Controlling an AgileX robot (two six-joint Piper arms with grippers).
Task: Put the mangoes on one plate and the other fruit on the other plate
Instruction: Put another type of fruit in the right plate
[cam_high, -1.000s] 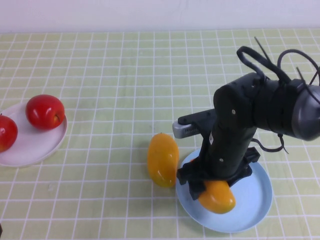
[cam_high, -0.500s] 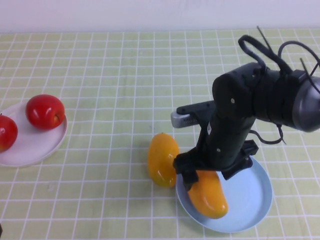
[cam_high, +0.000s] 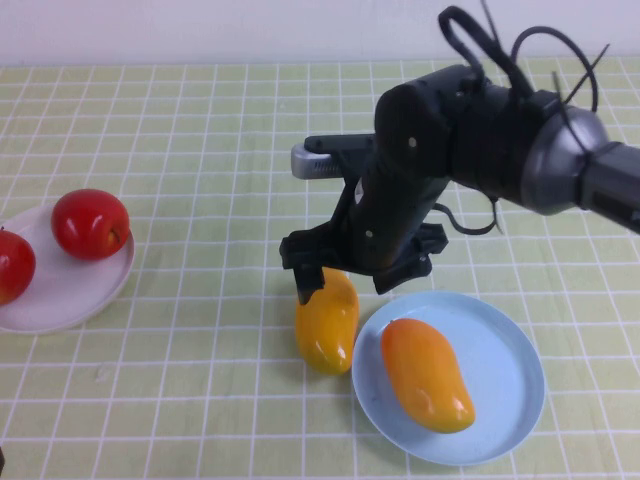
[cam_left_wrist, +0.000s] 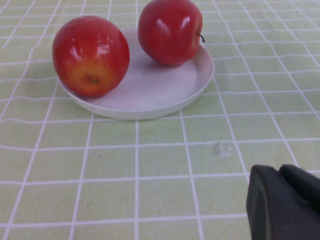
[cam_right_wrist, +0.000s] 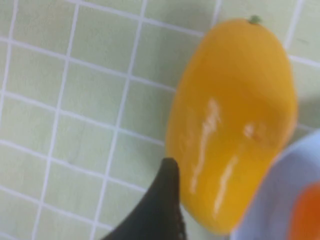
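**Two mangoes, one on the blue plate, one beside it**

Table: green-and-white checked cloth (cam_high: 200, 130). White plate (cam_high: 70, 290) at the robot's left edge, carrying both apples: far apple (cam_high: 90, 224) fully in view, near apple (cam_high: 14, 266) cut by the picture edge. The left wrist view shows the two apples apart on that plate, each resting on its floor.

Blue plate (cam_high: 500, 350) sits near the front, right of centre. Orange mango (cam_high: 426, 373) lies flat on it, long axis angled front to back. Yellow mango (cam_high: 326, 318) lies on the cloth just beside the plate's left rim; contact with the rim cannot be told.

Right gripper (cam_high: 355, 278): arm reaches in from the right, wrist bent down, gripper above the far end of the yellow mango. Jaws spread wide, nothing between them. The right wrist view shows one dark fingertip (cam_right_wrist: 160, 210) beside the mango's flank.

Left gripper (cam_left_wrist: 285, 200): low near the white plate, jaws closed on nothing, well apart from the apples.
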